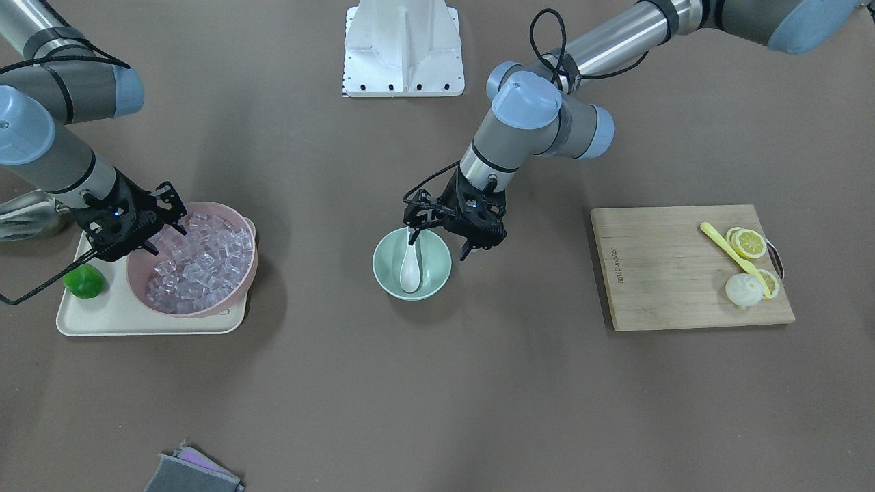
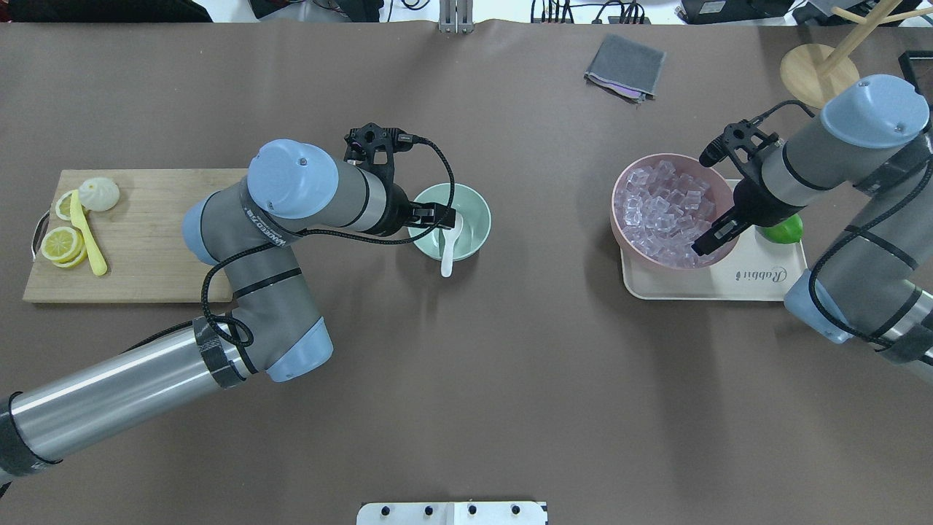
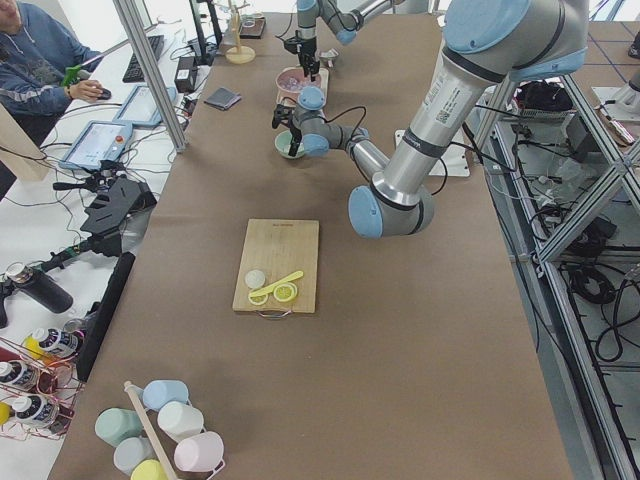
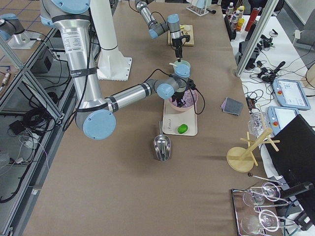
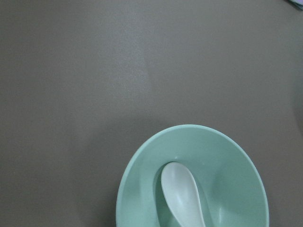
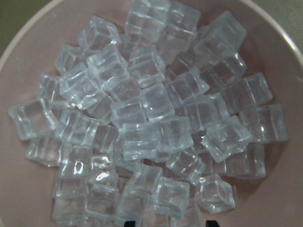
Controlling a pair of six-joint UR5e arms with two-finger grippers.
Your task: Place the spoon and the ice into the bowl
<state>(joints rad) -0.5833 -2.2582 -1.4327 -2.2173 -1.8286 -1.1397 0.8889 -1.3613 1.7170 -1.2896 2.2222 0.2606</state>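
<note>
The white spoon point(image 1: 411, 265) lies in the mint-green bowl point(image 1: 437, 273) at the table's middle, scoop down and handle leaning on the rim on the robot's side. It also shows in the left wrist view point(image 5: 182, 195), inside the bowl point(image 5: 232, 161). My left gripper point(image 1: 441, 236) hovers just above the bowl's rim and the spoon handle, jaws open and empty. The ice point(image 1: 198, 263), a heap of clear cubes, fills the pink bowl point(image 1: 236, 290). My right gripper point(image 1: 158, 236) is open just above the ice point(image 6: 151, 118), with only its fingertips point(image 6: 128, 223) showing in the right wrist view.
The pink bowl stands on a cream tray point(image 1: 137, 318) with a green fruit point(image 1: 83, 281). A metal scoop point(image 1: 24, 215) lies beside the tray. A wooden board point(image 1: 656, 273) holds lemon slices, a yellow knife point(image 1: 728, 249) and a bun. A grey cloth point(image 1: 191, 473) lies at the front edge.
</note>
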